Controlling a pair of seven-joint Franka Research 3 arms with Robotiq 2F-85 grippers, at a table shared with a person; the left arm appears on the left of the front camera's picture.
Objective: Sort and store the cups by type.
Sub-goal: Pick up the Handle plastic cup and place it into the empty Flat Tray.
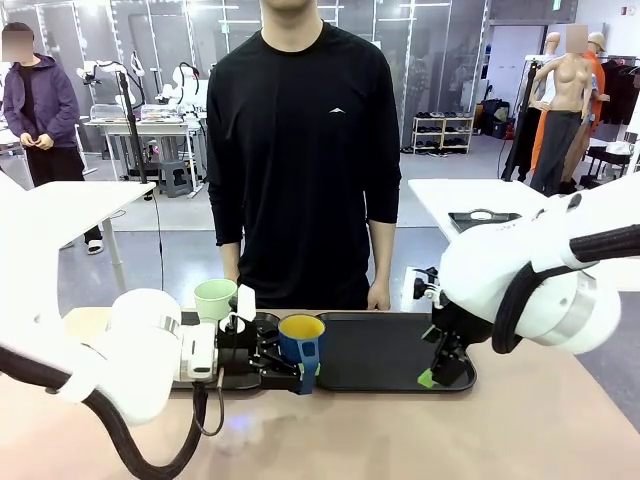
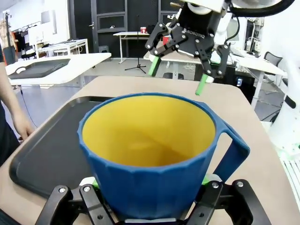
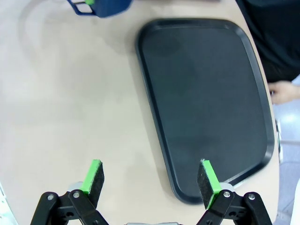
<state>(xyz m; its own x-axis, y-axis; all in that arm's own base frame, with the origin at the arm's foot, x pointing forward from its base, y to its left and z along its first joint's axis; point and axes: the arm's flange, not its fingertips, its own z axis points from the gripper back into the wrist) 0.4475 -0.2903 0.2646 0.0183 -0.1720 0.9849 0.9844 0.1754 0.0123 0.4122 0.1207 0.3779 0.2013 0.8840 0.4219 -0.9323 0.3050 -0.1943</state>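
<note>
In the front view, the left pincer (image 1: pixel 290 365) sits low in the middle of the frame, clamped on the short dark blue handled mug with the yellow-orange inside (image 1: pixel 301 340), which it holds at the left edge of the flat black plastic tray (image 1: pixel 385 350). Just behind it, to the left, stands the tall pale mint-green plastic tumbler (image 1: pixel 214 298), near the person's side of the pale wooden desk (image 1: pixel 400 430). At right of centre the right pincer (image 1: pixel 437 372) hangs over the tray's near right corner, jaws spread and empty. The person in a black long-sleeved top (image 1: pixel 300 150) stands at the far side, arms down. In the left wrist view the mug (image 2: pixel 150 154) takes up the centre, gripped round its lower body between the green pads (image 2: pixel 206 180), handle to the right of the frame; the tray (image 2: pixel 47 154) lies at the left and the right pincer (image 2: pixel 178 77) hangs wide open at the upper middle. In the right wrist view the right pincer (image 3: pixel 150 180) rises from the bottom edge, open, over the tray's corner (image 3: pixel 206 108), and the mug (image 3: pixel 103 7) shows at the top left. The step in hand seems to be carrying the mug to the tray; next it wants lowering upright onto the tray and releasing, then fetching the tumbler.
</note>
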